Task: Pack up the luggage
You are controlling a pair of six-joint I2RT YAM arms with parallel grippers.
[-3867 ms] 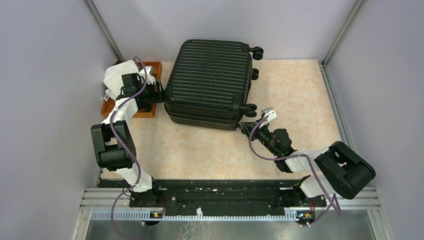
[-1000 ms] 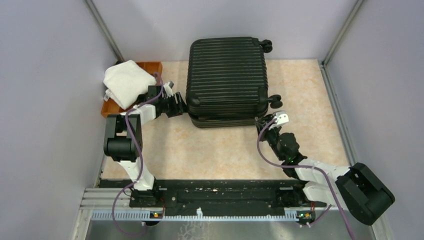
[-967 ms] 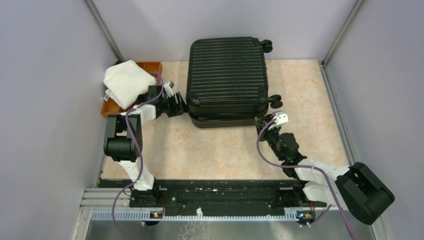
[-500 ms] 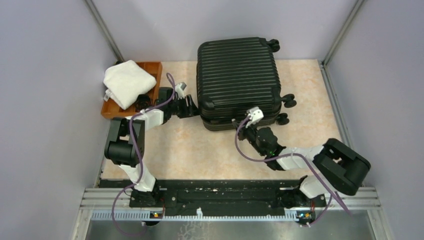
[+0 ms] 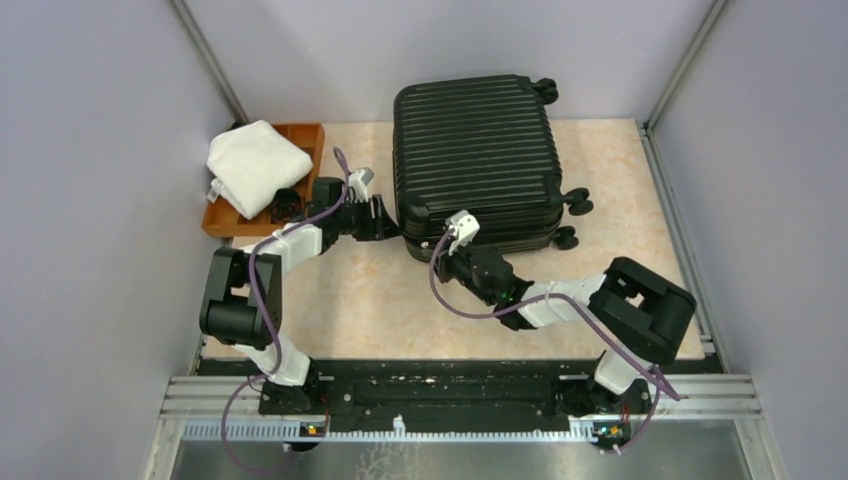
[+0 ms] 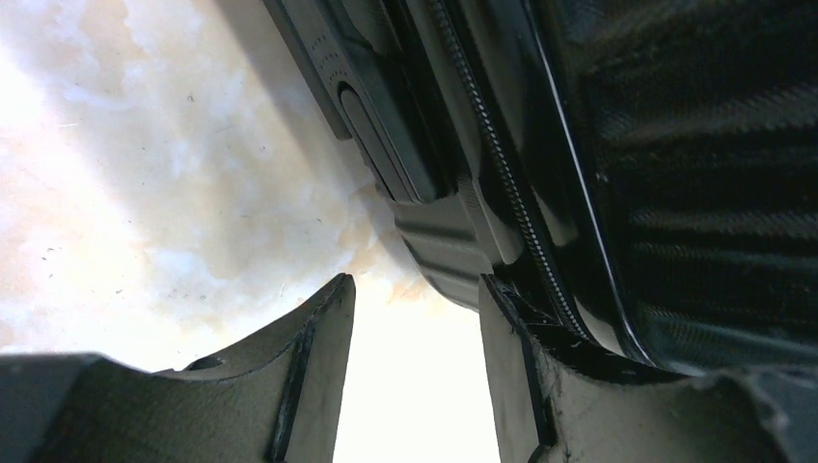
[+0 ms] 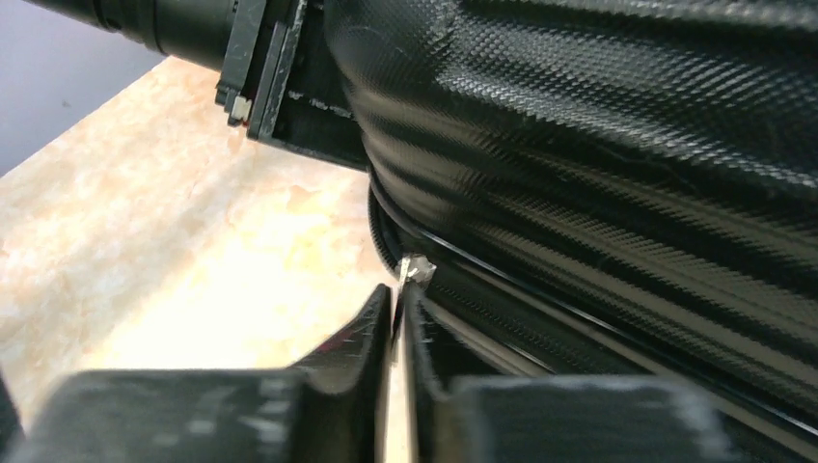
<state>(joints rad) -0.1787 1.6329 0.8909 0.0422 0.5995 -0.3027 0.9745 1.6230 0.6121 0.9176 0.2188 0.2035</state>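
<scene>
The luggage (image 5: 475, 140) is a black ribbed suitcase lying flat and closed at the back of the table. My left gripper (image 5: 388, 215) is open at its front left corner. In the left wrist view (image 6: 415, 318) one finger (image 6: 521, 376) rests against the suitcase side (image 6: 675, 145), next to the zipper line (image 6: 502, 164). My right gripper (image 5: 447, 255) is at the front edge. In the right wrist view (image 7: 397, 309) it is shut on a small silver zipper pull (image 7: 417, 269) on the seam of the shell (image 7: 627, 145).
A brown wooden tray (image 5: 305, 133) at the back left holds a folded white towel (image 5: 255, 160) and a small black object (image 5: 287, 203). Purple walls close in both sides and the back. Caster wheels (image 5: 572, 210) stick out on the suitcase's right.
The suitcase has shifted right and turned. My right gripper has moved left along the front seam from the right corner. My left gripper has followed the left corner.
</scene>
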